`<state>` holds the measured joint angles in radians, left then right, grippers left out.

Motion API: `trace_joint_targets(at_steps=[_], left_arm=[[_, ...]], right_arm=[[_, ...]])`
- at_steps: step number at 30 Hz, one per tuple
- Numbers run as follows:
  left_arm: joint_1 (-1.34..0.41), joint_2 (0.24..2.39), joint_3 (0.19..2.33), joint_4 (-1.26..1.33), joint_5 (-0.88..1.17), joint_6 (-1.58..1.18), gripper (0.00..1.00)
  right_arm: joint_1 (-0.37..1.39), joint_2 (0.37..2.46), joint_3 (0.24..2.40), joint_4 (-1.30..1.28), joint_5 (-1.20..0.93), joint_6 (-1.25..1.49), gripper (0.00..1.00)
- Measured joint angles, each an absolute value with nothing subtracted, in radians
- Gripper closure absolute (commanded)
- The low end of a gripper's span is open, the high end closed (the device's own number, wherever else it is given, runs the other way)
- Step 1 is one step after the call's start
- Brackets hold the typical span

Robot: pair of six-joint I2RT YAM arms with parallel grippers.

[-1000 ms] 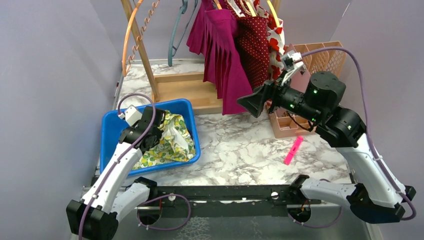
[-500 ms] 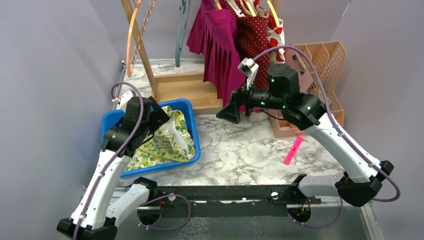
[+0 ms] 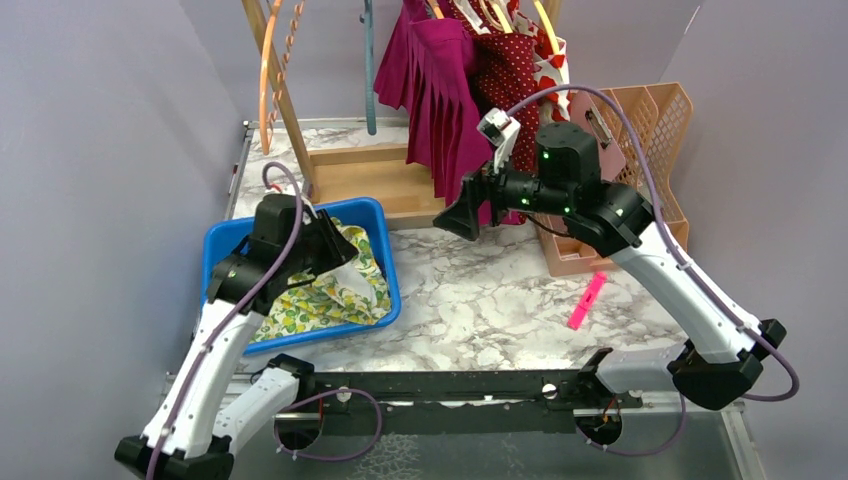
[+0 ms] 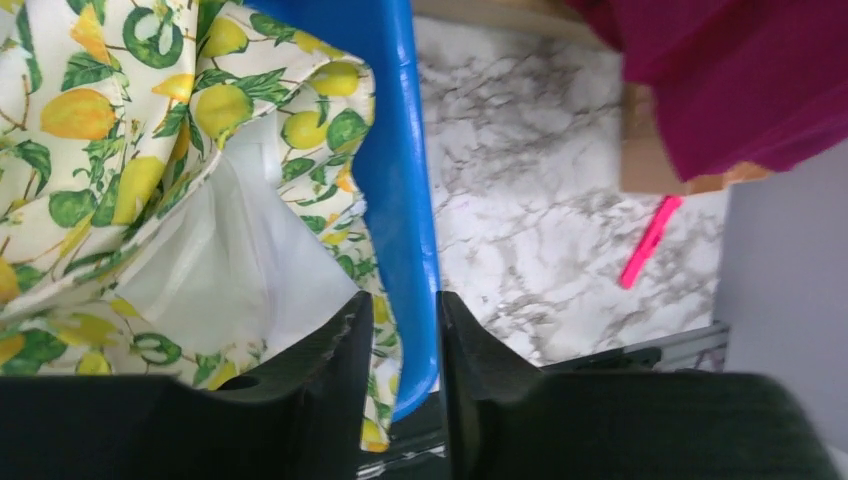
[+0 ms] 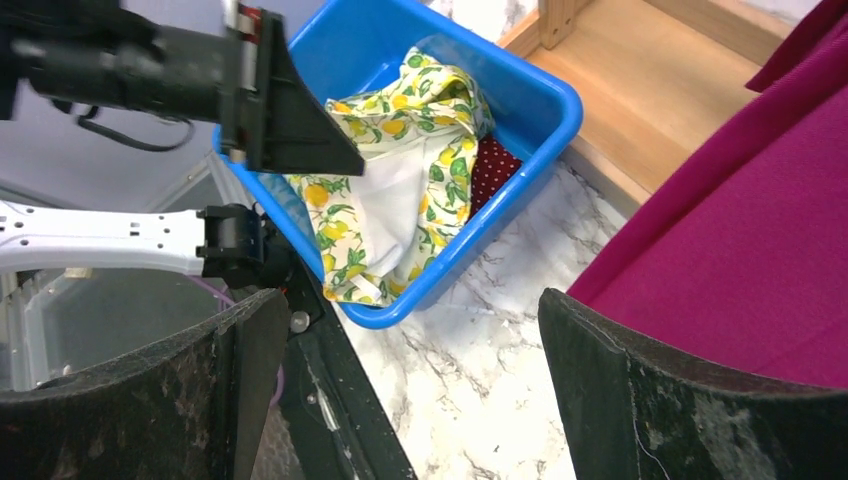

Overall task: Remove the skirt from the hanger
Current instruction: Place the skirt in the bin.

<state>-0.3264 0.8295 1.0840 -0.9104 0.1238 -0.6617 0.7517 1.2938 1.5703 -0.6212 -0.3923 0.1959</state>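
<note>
One magenta skirt point(image 3: 450, 110) hangs just beside right gripper point(image 3: 456, 218).

From the top camera I lose the hangers point(image 3: 545, 25) and the waist of the magenta skirt point(image 3: 445, 110) past the 12 o'clock edge, so I cannot tell how it hangs. My left arm point(image 3: 225, 320) covers the lemon-print cloth point(image 3: 330, 295) on its 10 o'clock side. The pink stick point(image 3: 587, 300) at 4 o'clock is too small to identify.

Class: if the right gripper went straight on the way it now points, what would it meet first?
The right gripper would likely meet the rim of the blue plastic bin, then the lemon-print cloth inside; depth is unclear, so the marble tabletop might come first.
</note>
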Motion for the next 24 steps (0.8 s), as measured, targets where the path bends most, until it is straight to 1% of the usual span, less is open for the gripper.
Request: trace_joint_targets(at_steps=[1,5,9,14,17,18,19,20,21,22,23,24], left_arm=[[-0.326,0.841,1.058,-0.893,0.134,-0.664,0.8],[-0.33,0.91,0.962,-0.825,0.147,-0.681,0.81],[-0.35,0.979,0.853,-0.77,0.144,-0.731,0.88],[-0.356,1.036,0.738,-0.696,0.087,-0.806,0.9],[-0.355,1.057,0.68,-0.672,0.028,-0.844,0.89],[-0.355,1.058,0.661,-0.669,0.006,-0.854,0.86],[-0.355,1.057,0.649,-0.667,-0.007,-0.859,0.79],[-0.355,1.053,0.636,-0.662,-0.022,-0.863,0.7],[-0.354,1.05,0.629,-0.658,-0.031,-0.863,0.55],[-0.353,1.047,0.628,-0.657,-0.035,-0.86,0.45],[-0.353,1.045,0.632,-0.655,-0.035,-0.854,0.38],[-0.353,1.044,0.643,-0.662,-0.033,-0.844,0.34]], right_arm=[[0.752,1.287,1.572,-0.628,-0.384,0.192,0.0],[0.752,1.254,1.578,-0.64,-0.345,0.184,0.0],[0.752,1.219,1.578,-0.64,-0.31,0.182,0.0],[0.752,1.208,1.604,-0.674,-0.253,0.183,0.0],[0.752,1.242,1.691,-0.749,-0.196,0.183,0.0],[0.752,1.262,1.737,-0.774,-0.175,0.182,0.0],[0.752,1.281,1.78,-0.793,-0.158,0.182,0.0],[0.752,1.298,1.819,-0.811,-0.141,0.182,0.0],[0.752,1.311,1.852,-0.824,-0.125,0.182,0.0],[0.752,1.323,1.886,-0.839,-0.109,0.183,0.0],[0.752,1.335,1.919,-0.852,-0.094,0.184,0.0],[0.752,1.348,1.955,-0.868,-0.081,0.186,0.0]])
